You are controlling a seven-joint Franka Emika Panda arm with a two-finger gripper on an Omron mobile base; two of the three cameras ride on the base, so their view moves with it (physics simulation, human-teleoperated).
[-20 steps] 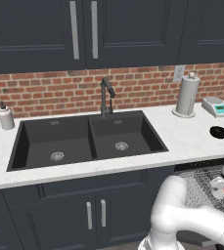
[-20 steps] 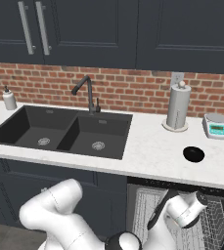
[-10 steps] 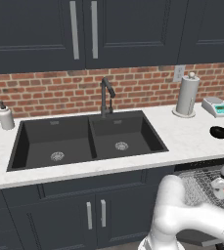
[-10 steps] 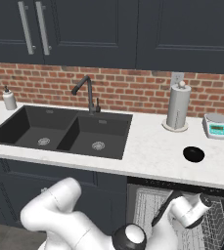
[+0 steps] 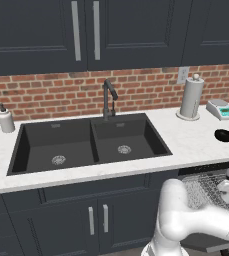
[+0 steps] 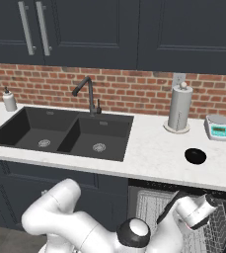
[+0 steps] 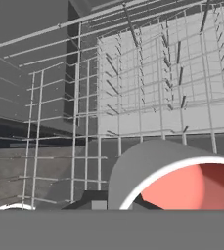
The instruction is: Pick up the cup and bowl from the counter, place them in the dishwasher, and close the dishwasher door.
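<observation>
Your fingers are pinching the cup (image 7: 191,188) directly over the dishwasher's wire rack (image 7: 147,83), while the bowl (image 6: 195,155) waits near the counter's (image 6: 154,148) front right edge.

Arm's hand with cup (image 7: 191,188) edged slightly higher, rightward over wire rack (image 7: 147,83).

The arm (image 6: 60,217) is glossy white, built of fat rounded segments like swollen tubes. One joint (image 6: 133,232) ends in a round dark cap with a pale disc at its centre. The wrist link (image 6: 196,210) is a short white cylinder, with black parts beside it.
</observation>
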